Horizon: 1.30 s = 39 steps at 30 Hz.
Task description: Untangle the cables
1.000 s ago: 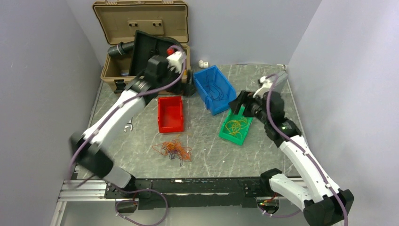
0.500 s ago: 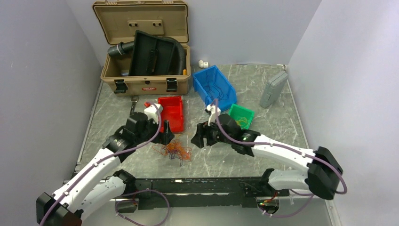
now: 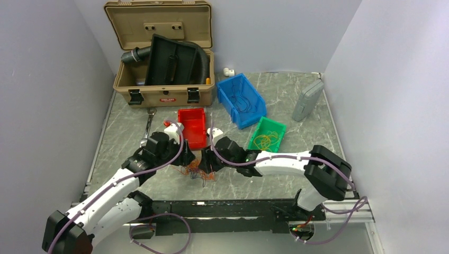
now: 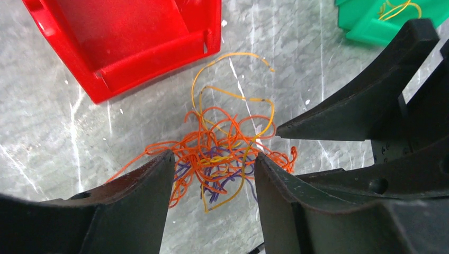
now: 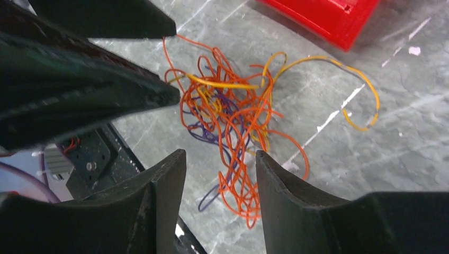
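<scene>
left hand (image 4: 213, 156) apart | right hand (image 5: 221, 155) apart | cables (image 4: 225, 138): purple strands clear only from wrists

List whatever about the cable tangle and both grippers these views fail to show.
- Top external: the cables partly covered by the left gripper and right gripper; strands too small to count.
- Left wrist: its own fingers hide the tangle's flanks; contact unclear.
- Right wrist: likewise; finger contact with strands unclear.
- Also top external: tan case contents hidden by black tray.

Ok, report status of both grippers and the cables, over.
Left gripper open, right gripper open, both astride the cables. Cables tangled, none gripped. Red bin close, not blocking.
</scene>
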{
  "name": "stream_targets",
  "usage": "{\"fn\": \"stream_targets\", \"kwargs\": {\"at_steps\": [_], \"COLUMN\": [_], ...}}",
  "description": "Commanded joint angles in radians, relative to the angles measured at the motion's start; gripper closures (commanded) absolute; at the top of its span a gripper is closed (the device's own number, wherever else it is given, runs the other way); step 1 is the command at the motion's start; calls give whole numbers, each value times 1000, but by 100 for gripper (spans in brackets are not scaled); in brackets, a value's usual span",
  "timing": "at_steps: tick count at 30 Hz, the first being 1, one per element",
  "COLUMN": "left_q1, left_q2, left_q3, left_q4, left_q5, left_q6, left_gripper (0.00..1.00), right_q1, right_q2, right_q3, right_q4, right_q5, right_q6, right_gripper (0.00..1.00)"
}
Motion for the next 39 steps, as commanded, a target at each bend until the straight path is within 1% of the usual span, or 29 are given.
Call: {"fn": "stream_targets", "kwargs": {"at_steps": [1,2,3,4,6,8,9,10,11,12,13,18,22,26,31,32,33,34,35,36,37,39], "left_q1": [2,2,2,2,2,2,3,2,2,2,2,2,2,2,2,2,2,2,2,2,-1,-13], "left_q2": [5,6,4,2,-5,-11,-15,-20,-28,-38,-48,-73,-59,-47,-42,-38,-32,-25,-19,-18,-28,-70], "left_q3": [-25,-31,-38,-46,-63,-73,-76,-76,-76,-76,-75,-79,-84,-94,-100,-100,-99,-96,-89,-76,-67,-49], "left_q4": [76,79,86,87,96,102,102,97,91,80,71,55,57,67,66,63,61,57,48,41,37,35], "left_q5": [39,44,48,48,47,51,49,42,33,21,7,-17,-8,5,6,3,3,5,8,15,22,19], "left_q6": [-33,-36,-39,-42,-47,-53,-57,-61,-66,-70,-73,-77,-75,-77,-77,-77,-74,-72,-72,-71,-72,-74], "left_gripper": [41,43,46,48,59,73,80,87,93,97,98,99,100,99,98,96,92,78,59,48,38,25], "right_q1": [17,19,19,19,19,19,19,19,19,20,19,18,18,19,18,18,18,18,17,18,18,17], "right_q2": [54,63,69,71,64,38,19,-9,-40,-76,-118,-342,-481,-564,-626,-638,-646,-653,-655,-652,-645,-627], "right_q3": [61,64,64,64,66,63,60,54,47,40,34,31,80,168,283,304,322,336,354,369,383,411], "right_q4": [109,109,109,109,93,65,46,26,12,-5,-23,-140,-240,-331,-411,-428,-436,-441,-447,-454,-462,-481], "right_q5": [55,64,68,71,87,115,133,150,162,177,191,276,321,362,415,437,445,451,451,444,433,420], "right_q6": [16,20,24,24,27,26,28,32,33,34,34,28,4,-35,-92,-108,-121,-136,-146,-153,-158,-158], "right_gripper": [49,53,59,68,85,96,100,100,100,100,100,100,100,100,100,100,100,100,100,100,100,100]}}
